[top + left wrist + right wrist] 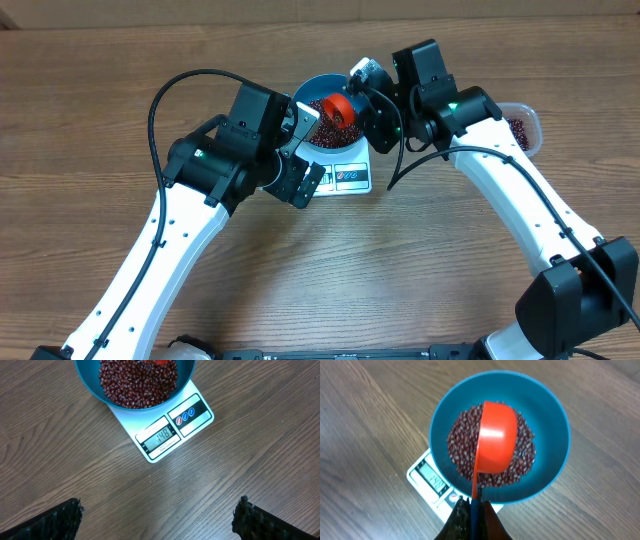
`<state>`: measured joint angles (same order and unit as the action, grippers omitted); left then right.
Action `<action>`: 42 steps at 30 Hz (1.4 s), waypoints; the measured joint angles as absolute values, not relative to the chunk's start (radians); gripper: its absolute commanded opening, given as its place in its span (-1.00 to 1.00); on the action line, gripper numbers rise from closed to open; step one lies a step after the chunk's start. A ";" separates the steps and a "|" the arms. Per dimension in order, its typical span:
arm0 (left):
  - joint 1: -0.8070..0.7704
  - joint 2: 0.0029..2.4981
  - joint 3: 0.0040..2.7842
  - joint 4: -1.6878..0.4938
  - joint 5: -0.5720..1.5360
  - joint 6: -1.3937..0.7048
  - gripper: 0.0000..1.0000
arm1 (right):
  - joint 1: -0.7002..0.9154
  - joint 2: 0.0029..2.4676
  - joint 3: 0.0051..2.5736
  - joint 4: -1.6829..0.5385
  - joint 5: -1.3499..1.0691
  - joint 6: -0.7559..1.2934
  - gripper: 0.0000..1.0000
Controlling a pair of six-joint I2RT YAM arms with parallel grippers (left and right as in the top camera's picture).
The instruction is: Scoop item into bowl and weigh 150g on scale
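Lying in the bowl: small dark red-brown beans (462,452), a loose heap covering the bottom.
Bowl: round, deep, bright blue bowl (550,425) that stands on the scale and overhangs most of its platform.
Scale: small flat white rectangular kitchen scale (167,427); only the edge with the display and blue-marked buttons sticks out from under the bowl. In the left wrist view the display appears to read 148.
Scoop: orange-red plastic scoop (495,440) inside the bowl's rim, over the beans, with its rounded back towards the right wrist camera. Whether it touches the heap cannot be told.
Right gripper: right gripper (472,507) with its jaws clamped together on the scoop's thin handle, at the near rim of the bowl.
Left gripper: left gripper (157,512) with its jaws spread wide and nothing between them. It hangs over bare wood just beside the scale's display edge and touches neither scale nor bowl.
Tub: clear rounded-rectangular plastic tub (522,128) with more beans in it, behind the right arm and well apart from the scale.
Table: brown wood-grain tabletop (400,280) under everything.
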<state>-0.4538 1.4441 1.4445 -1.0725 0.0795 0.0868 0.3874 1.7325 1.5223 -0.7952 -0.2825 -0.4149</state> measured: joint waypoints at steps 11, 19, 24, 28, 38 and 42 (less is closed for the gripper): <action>-0.454 1.444 1.444 -1.073 0.080 0.087 0.99 | 0.387 1.732 1.522 -0.788 -0.282 -0.396 -0.93; -0.454 1.444 1.444 -1.073 0.080 0.087 0.99 | 0.387 1.732 1.522 -0.787 -0.282 -0.393 -0.93; -0.454 1.444 1.444 -1.073 0.080 0.087 0.99 | 0.387 1.732 1.522 -0.787 -0.282 -0.393 -0.93; -0.454 1.444 1.444 -1.073 0.080 0.087 0.99 | 0.387 1.732 1.522 -0.787 -0.282 -0.393 -0.93; -0.454 1.444 1.444 -1.073 0.080 0.087 0.99 | 0.388 1.732 1.522 -0.834 -0.296 -0.443 -0.93; -0.454 1.444 1.444 -1.073 0.080 0.087 0.99 | 0.388 1.732 1.522 -0.816 -0.295 -0.464 -0.93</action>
<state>-0.4538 1.4441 1.4445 -1.0725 0.0795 0.0868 0.3882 1.7325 1.5223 -0.8158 -0.2947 -0.4637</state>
